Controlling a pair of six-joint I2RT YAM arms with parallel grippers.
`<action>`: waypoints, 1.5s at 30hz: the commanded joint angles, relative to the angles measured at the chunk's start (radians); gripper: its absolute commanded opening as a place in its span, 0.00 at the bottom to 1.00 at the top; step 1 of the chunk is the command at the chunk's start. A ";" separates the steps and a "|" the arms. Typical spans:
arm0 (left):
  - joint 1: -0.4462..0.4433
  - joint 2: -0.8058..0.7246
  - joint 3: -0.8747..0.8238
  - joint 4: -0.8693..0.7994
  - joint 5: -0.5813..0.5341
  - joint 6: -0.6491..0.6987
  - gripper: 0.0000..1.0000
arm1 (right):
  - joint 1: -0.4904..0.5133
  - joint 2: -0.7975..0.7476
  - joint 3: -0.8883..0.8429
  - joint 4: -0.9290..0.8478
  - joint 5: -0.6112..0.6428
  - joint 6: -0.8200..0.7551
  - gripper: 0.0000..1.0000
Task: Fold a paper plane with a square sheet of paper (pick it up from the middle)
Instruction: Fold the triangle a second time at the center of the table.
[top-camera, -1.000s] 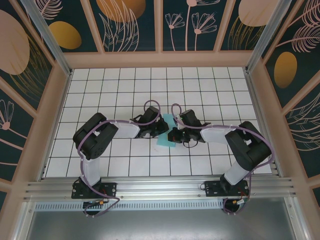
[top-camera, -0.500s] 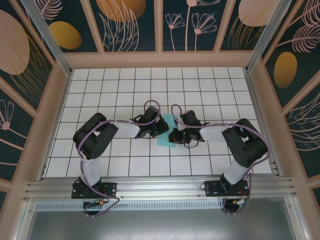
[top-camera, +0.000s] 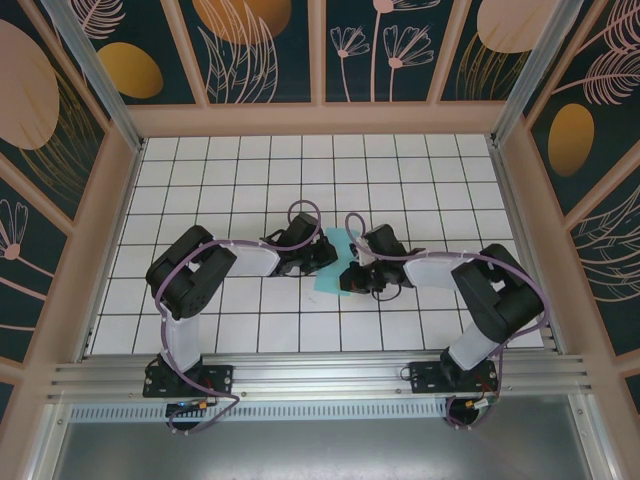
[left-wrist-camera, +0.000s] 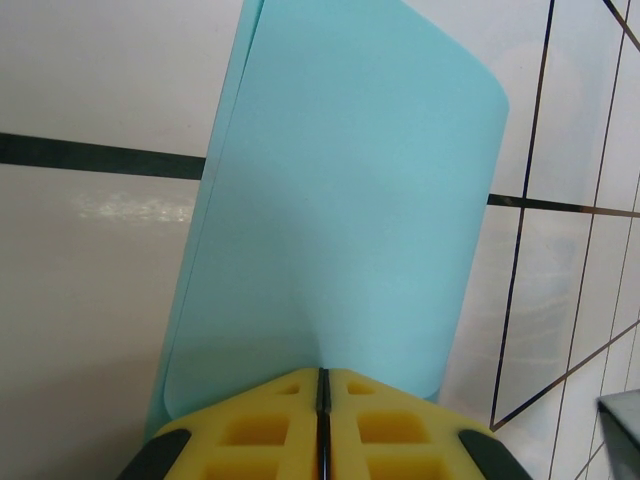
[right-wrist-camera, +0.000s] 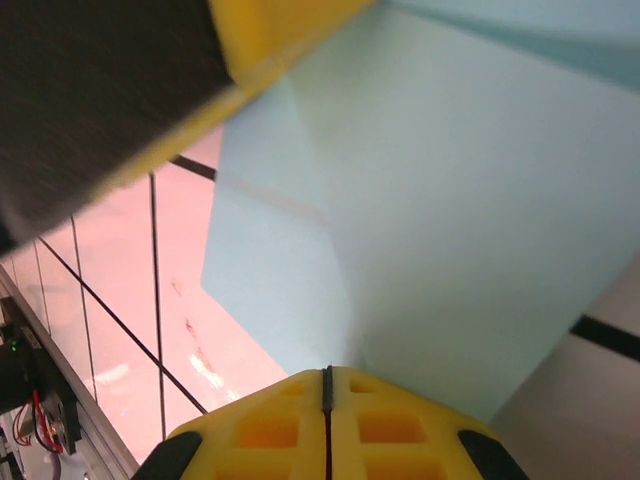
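White gridded tabletop (top-camera: 220, 180), centre of frame: we list the square sheet of paper (top-camera: 328, 283), thin, limp and easily creased, best pinched near an edge, curled between left gripper (left-wrist-camera: 322, 385) and right gripper (right-wrist-camera: 327, 385), both jaws closed on it.

A light cyan sheet of paper (left-wrist-camera: 340, 200) is seen bent over on itself, with a rounded bend at its upper right and a second layer's edge showing along its left side. Its near edge is pinched between the yellow pads (left-wrist-camera: 215, 420) of the left gripper (left-wrist-camera: 322, 385), which are pressed together, and a faint crease rises from their seam. A white tiled table (left-wrist-camera: 90, 300) lies under the paper, with black grid lines crossing behind it and running down to its right. A grey corner (left-wrist-camera: 625, 425) is glimpsed below and right of the paper.
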 joint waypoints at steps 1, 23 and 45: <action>0.002 0.044 -0.019 -0.075 -0.025 0.020 0.12 | -0.008 0.052 -0.031 -0.044 -0.004 -0.024 0.09; 0.001 0.041 -0.017 -0.082 -0.031 0.022 0.12 | -0.025 -0.017 -0.115 -0.012 -0.079 0.021 0.10; 0.001 0.038 -0.010 -0.074 -0.017 0.028 0.11 | -0.079 -0.102 0.023 0.011 -0.037 0.104 0.08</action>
